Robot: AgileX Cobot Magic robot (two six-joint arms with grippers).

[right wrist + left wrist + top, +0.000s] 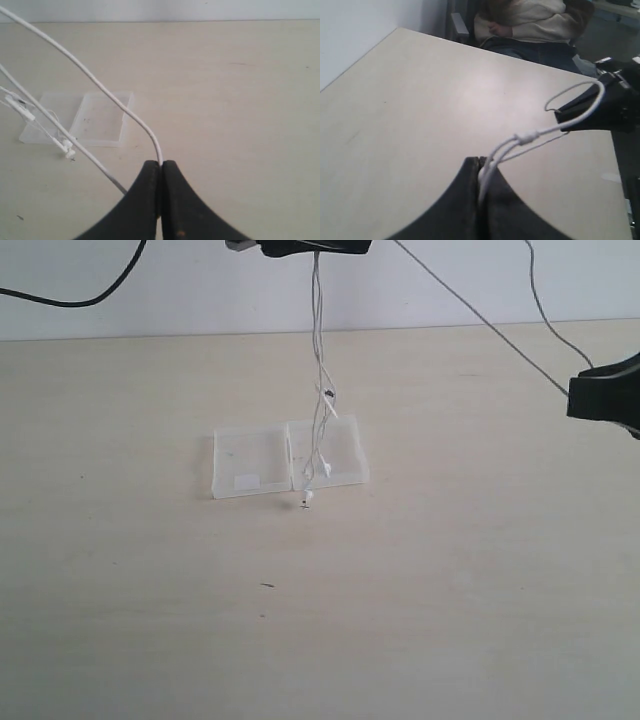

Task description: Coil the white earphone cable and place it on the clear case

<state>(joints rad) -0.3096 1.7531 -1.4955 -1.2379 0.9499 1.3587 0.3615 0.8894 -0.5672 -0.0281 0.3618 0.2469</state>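
Observation:
The white earphone cable (319,360) hangs straight down from my left gripper (315,248), which is shut on it high above the table. Its earbuds (308,498) dangle at the front edge of the clear case (240,450), which lies flat with its label on the left half. Another stretch of cable runs taut across to my right gripper (572,398), shut on it at the right edge. The left wrist view shows the cable (535,134) pinched in the left gripper (481,162). In the right wrist view the right gripper (161,164) pinches the cable (100,85), with the case (102,122) and earbuds (67,149) beyond.
A thick black cable (70,302) droops against the wall at the back left. The pale wooden table (320,640) stretches around the case. A seated person (530,20) is beyond the table's far edge in the left wrist view.

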